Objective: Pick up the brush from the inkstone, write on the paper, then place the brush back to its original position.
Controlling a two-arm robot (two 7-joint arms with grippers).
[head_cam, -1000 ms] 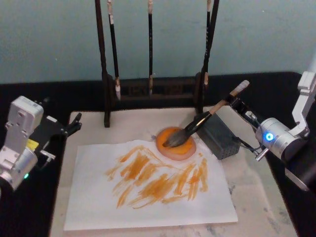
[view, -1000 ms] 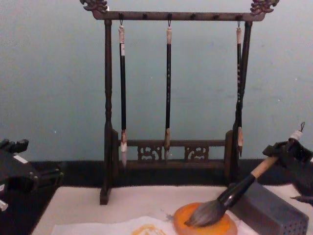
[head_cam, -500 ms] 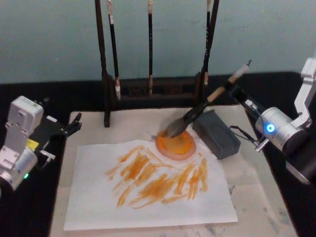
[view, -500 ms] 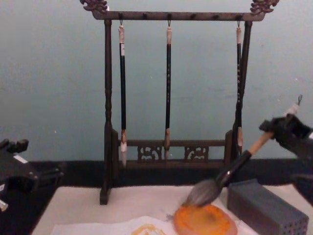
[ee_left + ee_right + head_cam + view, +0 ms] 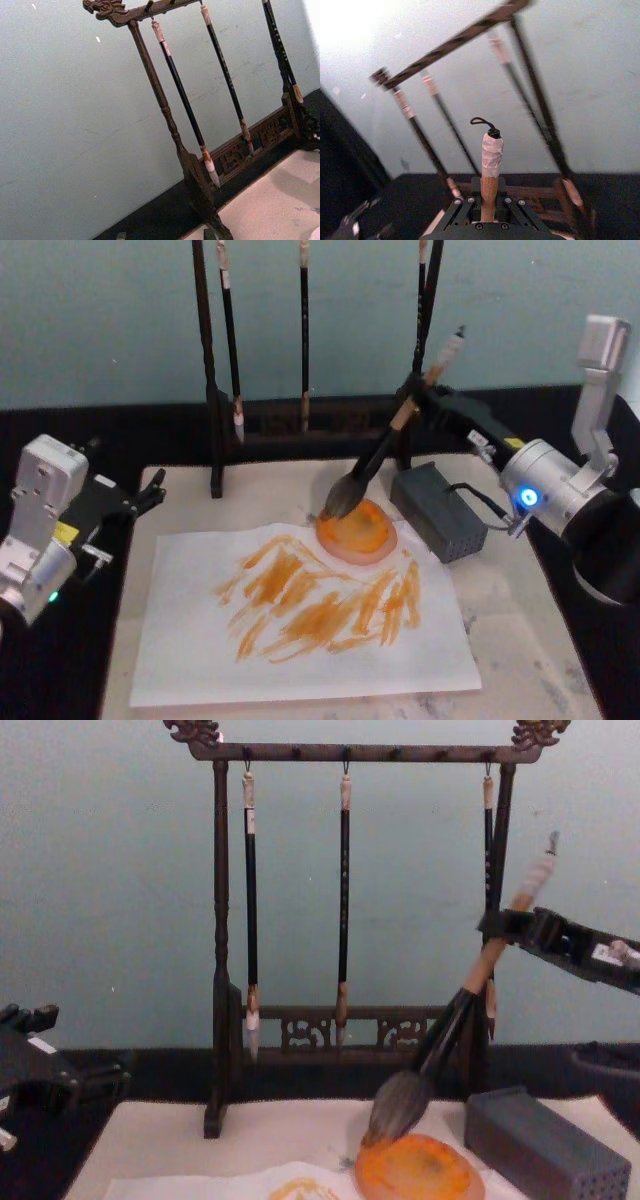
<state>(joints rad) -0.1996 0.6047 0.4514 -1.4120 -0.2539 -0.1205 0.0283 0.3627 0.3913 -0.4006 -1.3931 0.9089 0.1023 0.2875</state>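
Observation:
The brush [image 5: 375,462] is tilted steeply, its grey bristles [image 5: 393,1109] hanging just over the far left rim of the round orange inkstone [image 5: 360,536]. My right gripper [image 5: 413,400] is shut on the tan handle below the white end cap [image 5: 492,155]. In the chest view the right gripper [image 5: 503,927] holds the brush in front of the stand's right post. The white paper [image 5: 300,640], streaked with orange strokes, lies in front of the inkstone. At the table's left edge my left gripper [image 5: 150,490] is parked and open, holding nothing.
A dark wooden stand [image 5: 214,390] with three thin hanging brushes [image 5: 343,900] rises behind the inkstone. To the right of the inkstone lies a grey perforated block [image 5: 440,510]. A beige felt mat [image 5: 500,630] lies under everything.
My right gripper rose and swung toward the stand, tipping the brush more upright. The bristles lifted off the inkstone's middle and now hang over its far left rim.

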